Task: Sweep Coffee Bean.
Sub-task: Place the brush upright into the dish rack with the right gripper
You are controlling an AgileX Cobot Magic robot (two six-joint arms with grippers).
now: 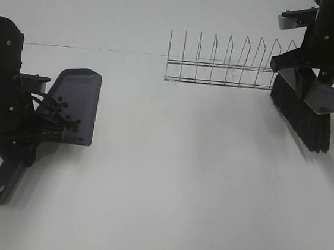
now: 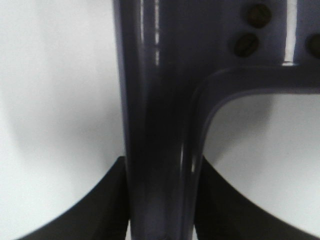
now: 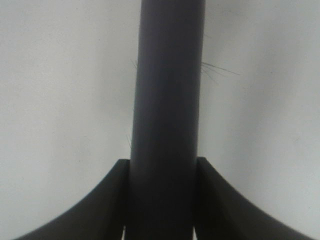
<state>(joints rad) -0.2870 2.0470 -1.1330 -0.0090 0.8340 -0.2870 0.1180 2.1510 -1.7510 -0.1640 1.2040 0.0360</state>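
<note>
White tabletop [image 1: 184,192]: left gripper [image 1: 21,145] clamps grey plastic dustpan [image 1: 82,86] holding tiny dark coffee beans [image 1: 66,118]; right gripper [image 1: 316,70] clamps black-bristled brush [image 1: 302,115].

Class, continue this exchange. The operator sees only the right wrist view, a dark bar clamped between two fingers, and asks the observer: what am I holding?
Observer: Your right tool holds the brush by its handle, bristles pointing down.
Operator: Where are the beans?
Observer: The coffee beans lie in the dustpan, far left in the high view.
Operator: Is the dustpan held?
Observer: Yes, the left tool is shut on its handle.
</note>
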